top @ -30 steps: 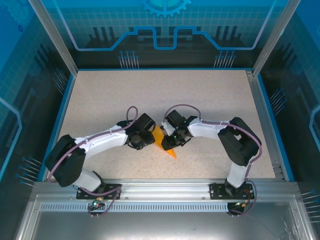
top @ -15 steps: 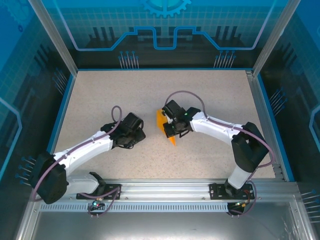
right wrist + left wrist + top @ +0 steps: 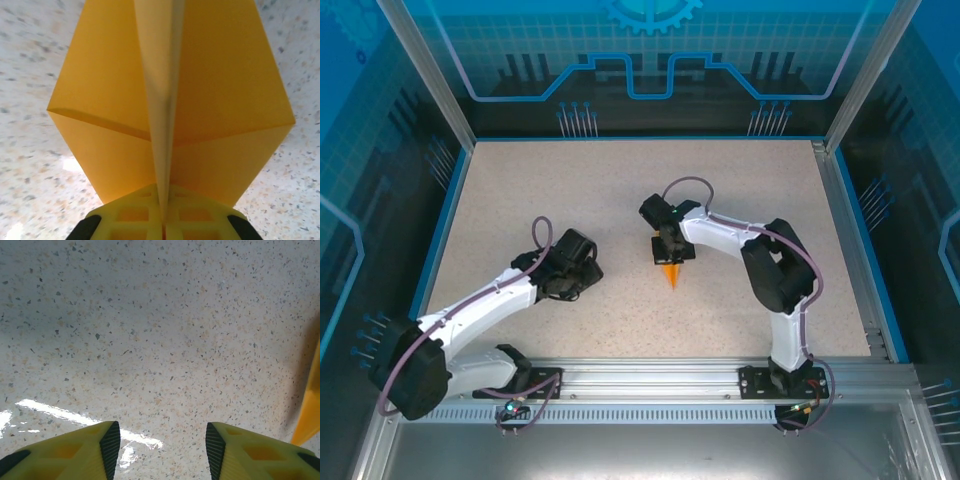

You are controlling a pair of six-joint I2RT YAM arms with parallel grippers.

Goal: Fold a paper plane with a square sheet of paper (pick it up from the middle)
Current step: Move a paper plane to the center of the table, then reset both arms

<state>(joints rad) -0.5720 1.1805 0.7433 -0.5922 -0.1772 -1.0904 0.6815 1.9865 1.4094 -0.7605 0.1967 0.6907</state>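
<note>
Right gripper [image 3: 163, 222] pinches the paper plane [image 3: 100, 90] by its ridge, nose seemingly toward 6 o'clock; left gripper [image 3: 158, 440], half spread and empty, sits at its 9 o'clock.

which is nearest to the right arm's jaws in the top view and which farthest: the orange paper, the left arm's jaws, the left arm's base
1. orange paper: pinched in the right jaws, its tip pointing toward the near edge.
2. left jaws: off to the left, open, apart from the paper.
3. left arm's base: at the near left, farthest.
</note>
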